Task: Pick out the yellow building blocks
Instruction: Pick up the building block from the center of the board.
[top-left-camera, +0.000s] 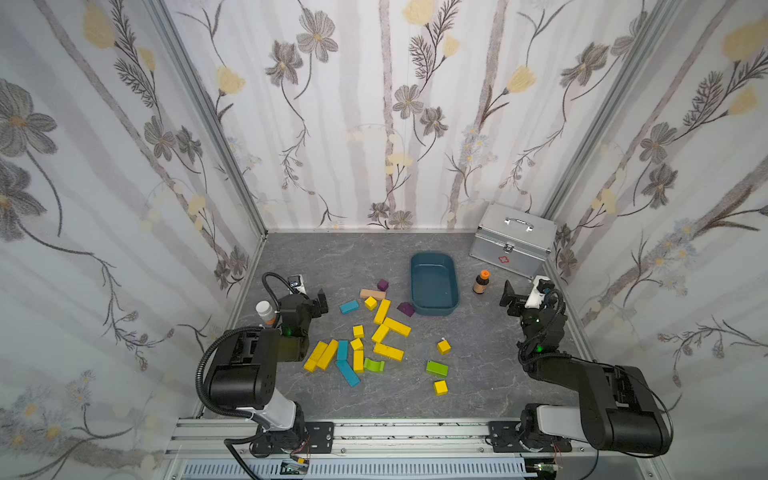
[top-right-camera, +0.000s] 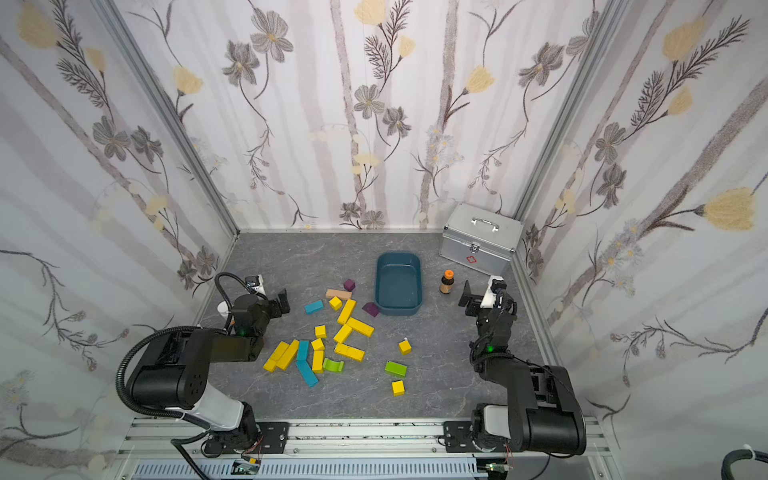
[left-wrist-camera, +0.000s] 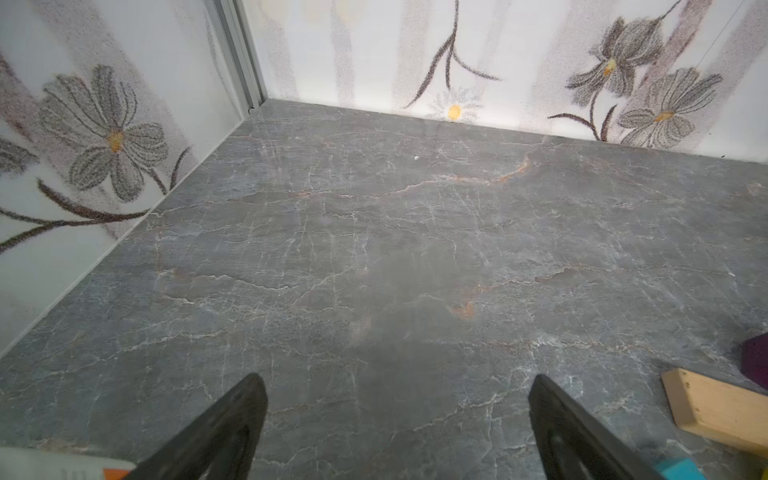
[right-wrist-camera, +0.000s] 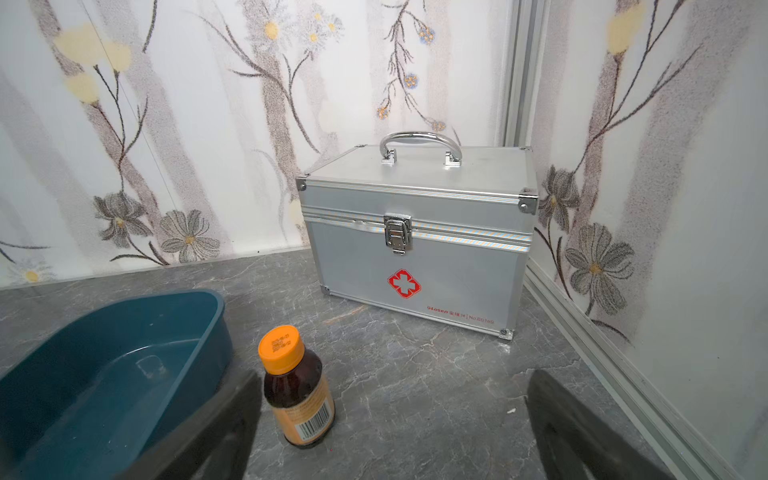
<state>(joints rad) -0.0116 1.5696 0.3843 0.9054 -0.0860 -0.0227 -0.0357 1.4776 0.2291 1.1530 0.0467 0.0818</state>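
Several yellow building blocks, cubes and bars, lie scattered mid-table in both top views. Most are in a cluster (top-left-camera: 380, 333) (top-right-camera: 343, 333). Two cubes (top-left-camera: 444, 346) (top-left-camera: 440, 387) sit apart toward the right. My left gripper (top-left-camera: 322, 301) (left-wrist-camera: 395, 382) hovers open at the cluster's far left over bare table. My right gripper (top-left-camera: 508, 294) (right-wrist-camera: 397, 376) is open at the far right, beside a brown bottle (right-wrist-camera: 297, 390). Neither holds anything. Only a sliver of a yellow block shows in the left wrist view.
A dark teal tub (top-left-camera: 436, 309) (right-wrist-camera: 208, 332) stands empty behind the blocks. A silver first-aid case (top-left-camera: 513, 239) fills the back right corner. Teal (top-left-camera: 349, 306), green (top-left-camera: 436, 368), purple (top-left-camera: 405, 308) and tan (top-left-camera: 372, 294) blocks mix in. A white-capped bottle (top-left-camera: 264, 311) stands by the left arm.
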